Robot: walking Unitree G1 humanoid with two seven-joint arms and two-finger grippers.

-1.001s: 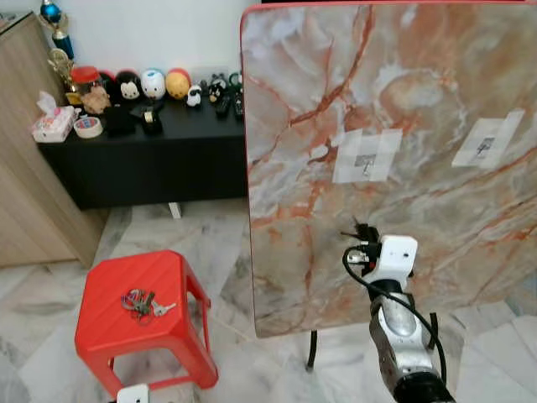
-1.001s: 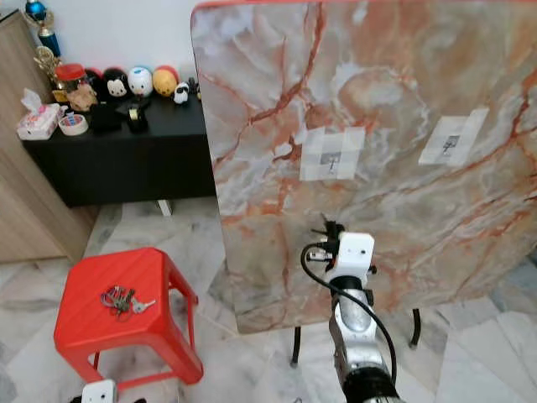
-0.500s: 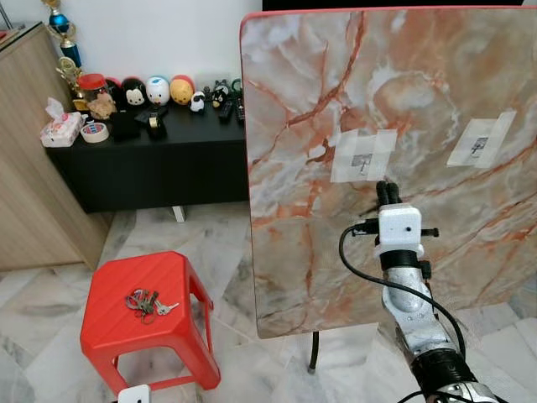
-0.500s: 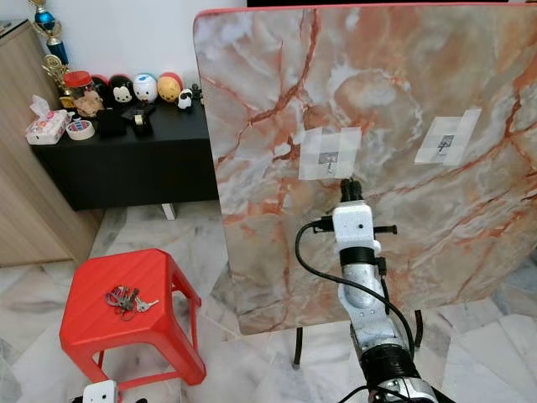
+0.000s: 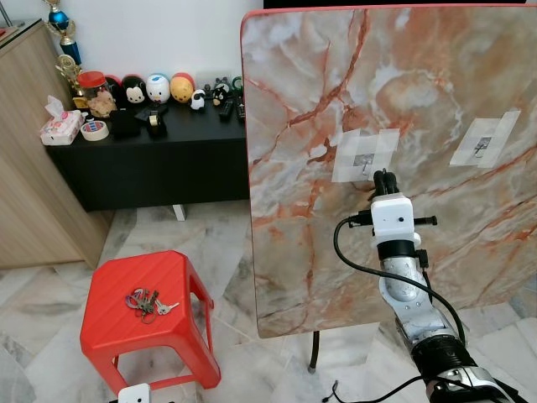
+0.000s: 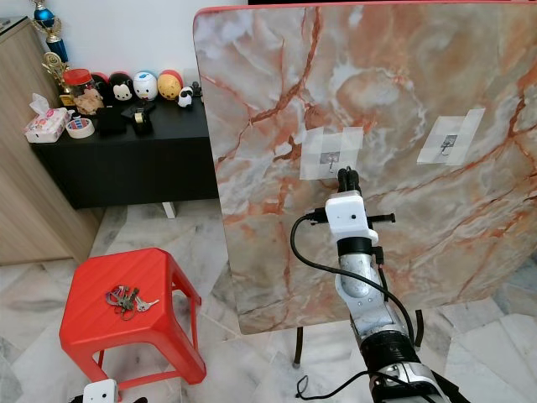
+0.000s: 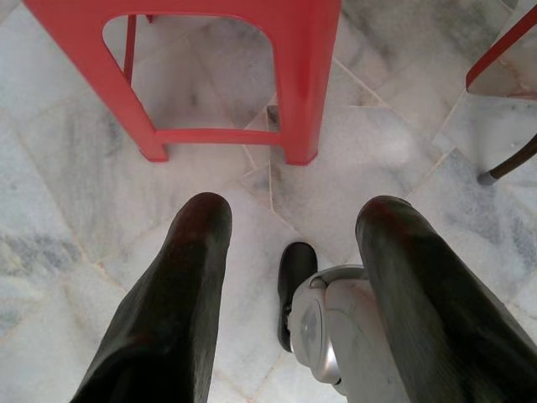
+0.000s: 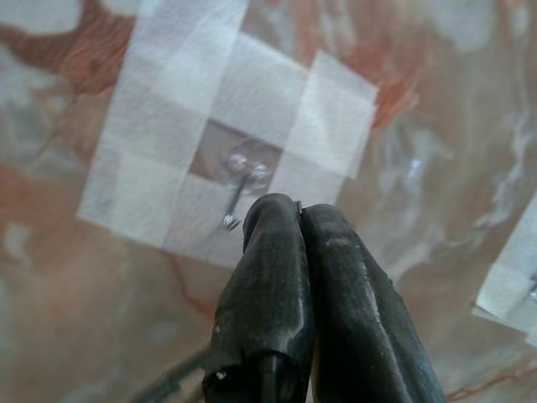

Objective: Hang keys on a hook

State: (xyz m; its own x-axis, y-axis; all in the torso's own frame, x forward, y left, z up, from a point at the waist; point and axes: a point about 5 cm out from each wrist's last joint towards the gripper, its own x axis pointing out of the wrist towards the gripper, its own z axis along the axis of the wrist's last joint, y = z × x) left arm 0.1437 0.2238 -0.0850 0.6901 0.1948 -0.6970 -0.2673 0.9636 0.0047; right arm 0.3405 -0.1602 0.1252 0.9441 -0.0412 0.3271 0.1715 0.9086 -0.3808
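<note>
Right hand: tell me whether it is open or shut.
Shut. The right hand has its two black fingers pressed together with no gap, holding keys, tips just below the taped hook on the marble board.

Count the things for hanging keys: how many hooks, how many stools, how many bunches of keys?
Hooks taped to the marble board: 2
Red stools: 1
Bunches of keys: 2, one lying on the stool and one in the right hand
Total: 5
</note>
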